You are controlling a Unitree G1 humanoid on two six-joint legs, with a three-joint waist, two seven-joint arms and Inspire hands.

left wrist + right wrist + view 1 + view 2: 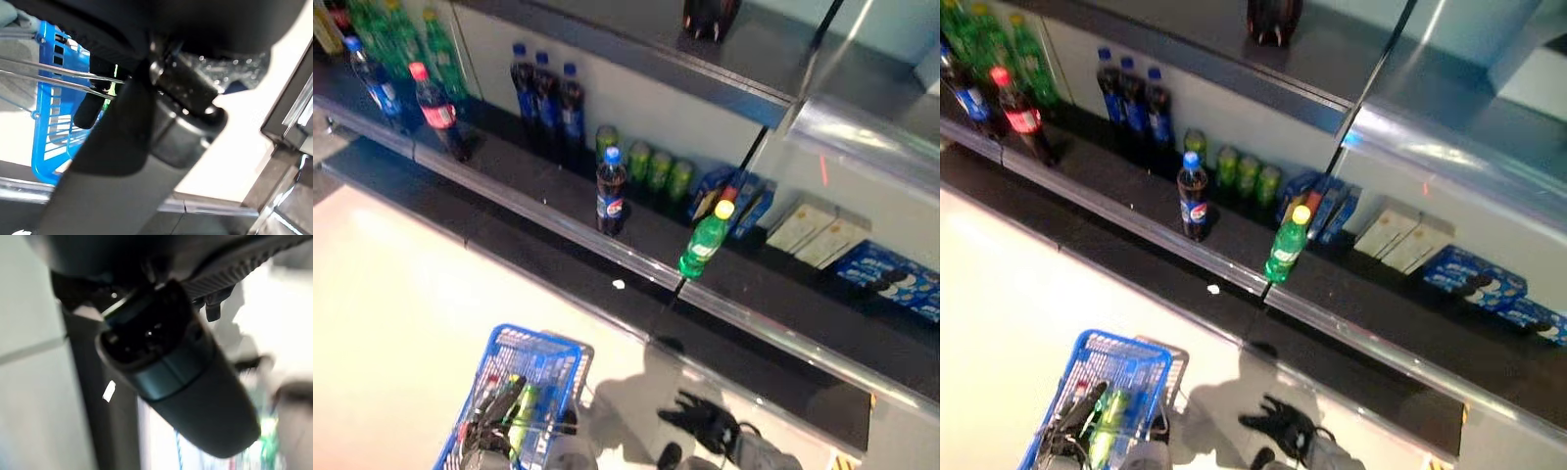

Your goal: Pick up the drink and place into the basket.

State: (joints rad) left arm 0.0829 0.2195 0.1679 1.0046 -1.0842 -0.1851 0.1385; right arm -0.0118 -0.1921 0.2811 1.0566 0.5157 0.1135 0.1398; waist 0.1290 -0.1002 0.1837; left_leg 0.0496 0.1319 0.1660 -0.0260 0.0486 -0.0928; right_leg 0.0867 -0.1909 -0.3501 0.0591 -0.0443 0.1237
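Observation:
A blue wire basket [563,357] hangs at the lower left, with my left hand [481,433] curled round its thin metal handle [58,73]. Inside the basket lies a green bottle [522,416]. My right hand [703,421] hovers low over the pale floor right of the basket, fingers spread and holding nothing. On the dark shelf a green bottle with a yellow cap [705,241] stands at the front edge. A dark cola bottle with a blue cap [611,192] stands to its left.
Further left on the shelf stand a red-capped cola bottle [438,110], three blue-capped bottles [546,98] and green cans [656,168]. Blue and white boxes [891,274] lie at the right. A metal rail [538,211] edges the shelf, and another shelf [724,59] overhangs it.

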